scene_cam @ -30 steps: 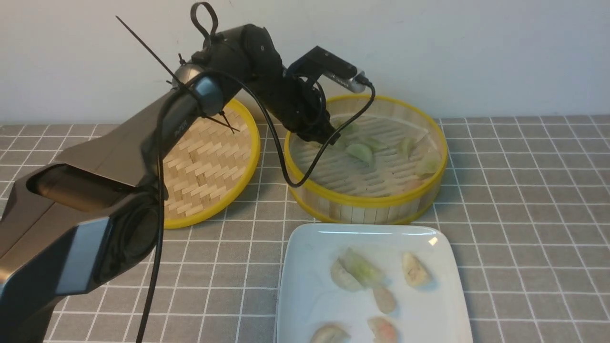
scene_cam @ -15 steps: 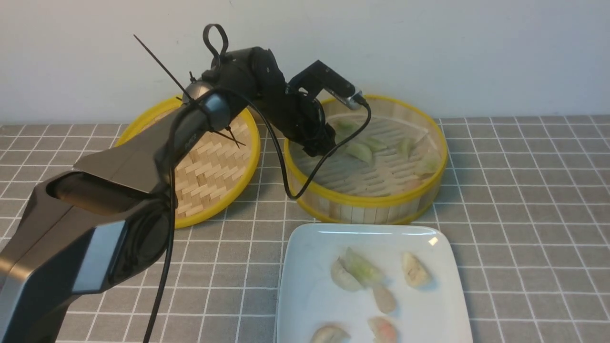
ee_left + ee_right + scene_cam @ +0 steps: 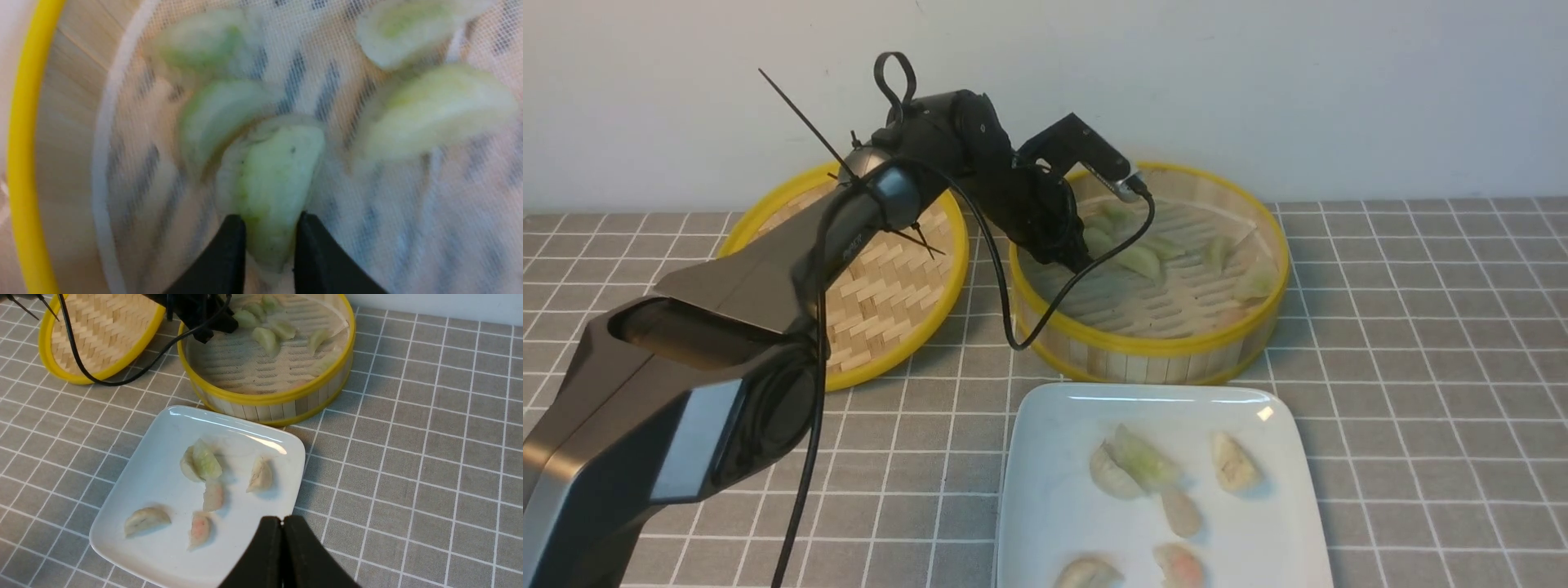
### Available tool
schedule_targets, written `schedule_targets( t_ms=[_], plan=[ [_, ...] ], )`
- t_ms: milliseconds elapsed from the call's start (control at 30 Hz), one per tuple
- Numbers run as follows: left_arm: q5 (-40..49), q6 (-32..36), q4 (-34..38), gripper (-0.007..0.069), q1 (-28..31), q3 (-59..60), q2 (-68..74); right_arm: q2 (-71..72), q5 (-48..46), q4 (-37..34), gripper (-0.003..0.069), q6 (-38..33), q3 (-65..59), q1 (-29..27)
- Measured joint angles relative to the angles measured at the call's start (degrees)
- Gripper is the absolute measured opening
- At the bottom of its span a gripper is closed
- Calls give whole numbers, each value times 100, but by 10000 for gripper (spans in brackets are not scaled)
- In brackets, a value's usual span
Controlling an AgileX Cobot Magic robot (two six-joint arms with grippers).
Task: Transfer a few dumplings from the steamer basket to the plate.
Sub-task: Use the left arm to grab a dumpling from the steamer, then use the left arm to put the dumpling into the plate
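The steamer basket (image 3: 1152, 343) stands behind the white plate (image 3: 1045, 408). Several pale green dumplings (image 3: 1141, 261) lie on its cloth-lined floor. My left gripper (image 3: 1085, 260) reaches down into the basket's left rear part. In the left wrist view its black jaws (image 3: 270, 218) are shut on one pale green dumpling (image 3: 273, 175), with other dumplings (image 3: 433, 110) close around it. Several whitish, green and pinkish dumplings (image 3: 1143, 461) lie on the plate. My right gripper (image 3: 282, 518) hangs shut and empty above the plate's near right edge (image 3: 286, 506).
The flat woven lid (image 3: 882, 278) with a yellow rim lies left of the basket, under my left arm. The arm's black cable (image 3: 1021, 327) loops over the basket's left rim. A grey checked cloth (image 3: 1421, 367) covers the table.
My left arm has lowered and its wrist has sunk deeper into the basket's left rear part. The dumplings on the plate have not moved.
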State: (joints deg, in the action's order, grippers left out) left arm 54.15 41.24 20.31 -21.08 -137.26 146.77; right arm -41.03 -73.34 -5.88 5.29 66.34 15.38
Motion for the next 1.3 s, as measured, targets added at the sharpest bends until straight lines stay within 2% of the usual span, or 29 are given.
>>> schedule_targets(
  t_ms=[433, 567, 600, 633, 667, 700, 833, 1033, 1200, 1300],
  plan=[
    [1529, -545, -238, 132, 3, 0, -1127, 0, 0, 86, -15, 0, 0, 0],
    [1675, -916, -270, 132, 3, 0, -1557, 0, 0, 92, -15, -5, 0, 0],
    [1697, -1261, -270, 132, 3, 0, -1804, 0, -2, 92, -15, -5, 0, 0],
    [1704, -1305, -270, 132, 3, 5, -1832, 0, -2, 99, -15, -5, 0, 0],
    [1718, -1709, -265, 132, 3, 80, -2092, 0, -2, 99, -15, -5, 0, 0],
    [1716, -1709, -265, 132, 3, 99, -2127, 0, -2, 99, -15, -5, 0, 0],
    [1716, -2337, -231, 132, -131, 1087, -3070, 0, -2, 104, -15, -5, 0, 0],
    [1734, -2429, -225, 132, -716, 3214, -4078, 0, -2, 104, -15, -5, 0, 0],
    [1701, -2434, -224, 132, -1197, 4407, -3996, 0, -2, 98, -15, -33, -6, 0],
    [1580, -2434, -231, 132, -1378, 4577, -3724, 0, -2, 98, -15, -113, -74, 0]
  ],
)
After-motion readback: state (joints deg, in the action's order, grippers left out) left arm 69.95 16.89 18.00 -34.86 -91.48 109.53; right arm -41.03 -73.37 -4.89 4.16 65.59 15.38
